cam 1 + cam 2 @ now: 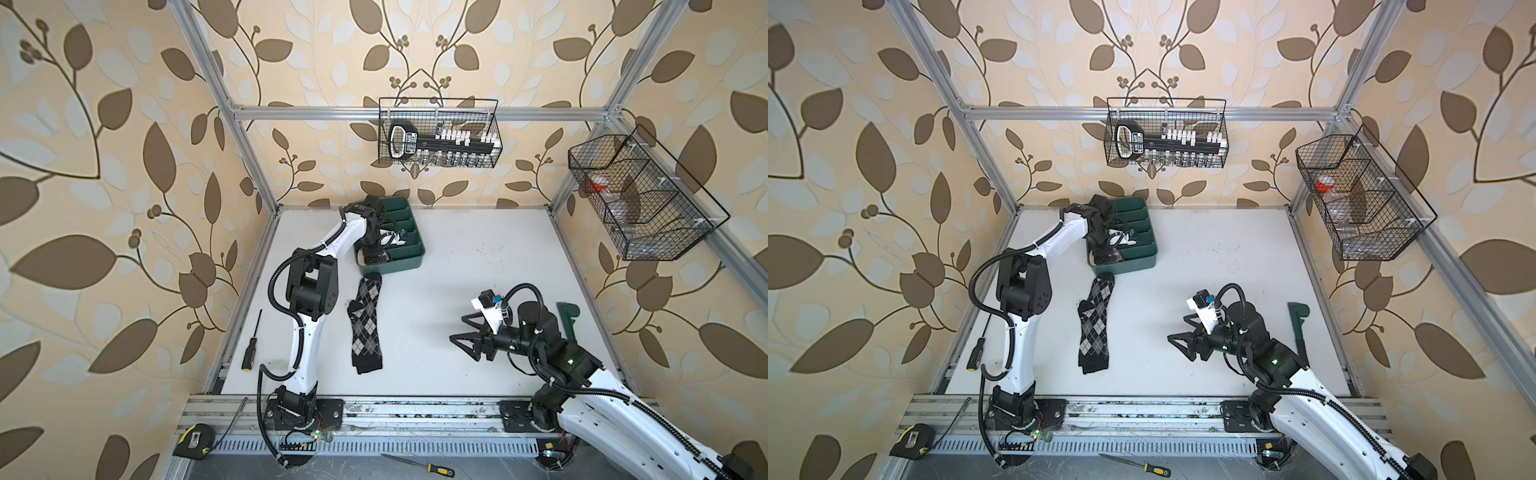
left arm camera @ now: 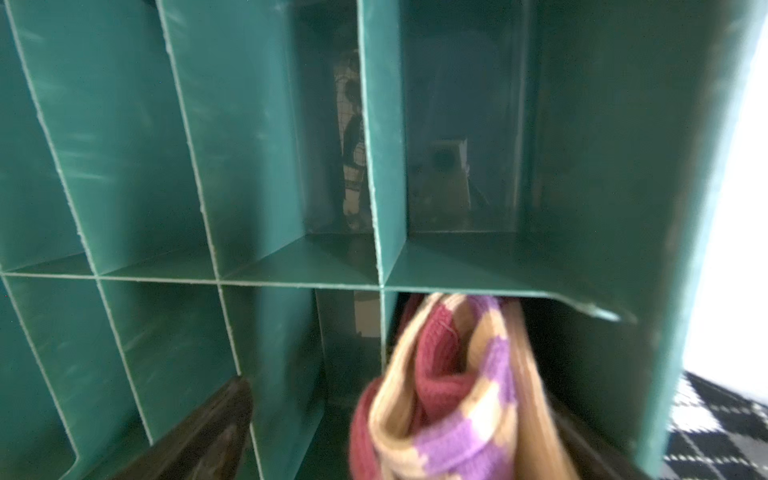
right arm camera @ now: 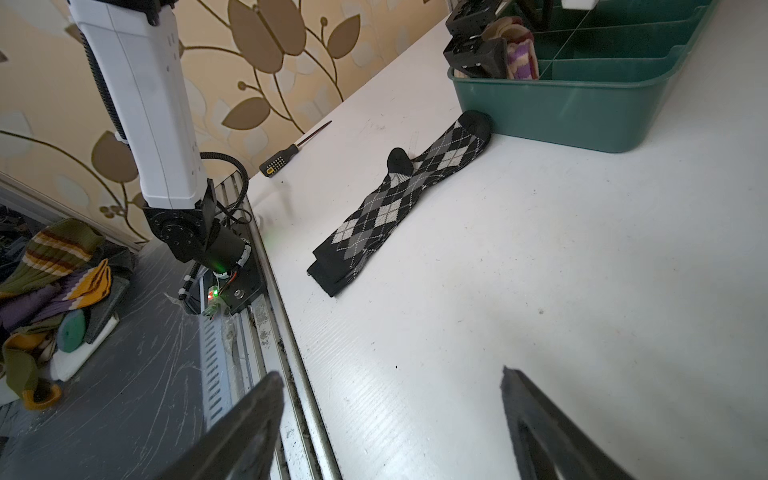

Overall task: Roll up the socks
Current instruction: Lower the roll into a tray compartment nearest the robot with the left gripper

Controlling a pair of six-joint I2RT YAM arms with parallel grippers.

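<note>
Left wrist view shows the left hand (image 2: 399,409) released around the bunched beige sock (image 2: 453,386) in a corner compartment of the green tray (image 2: 266,166), the argyle sock (image 1: 365,328) flat on the surface (image 1: 457,257) just beside it, the right hand (image 1: 456,327) spread empty.

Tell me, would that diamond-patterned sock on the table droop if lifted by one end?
Likely yes: the argyle sock lies flat and thin like soft knit, so it should droop. Pushed, it would probably bunch rather than slide.
</note>
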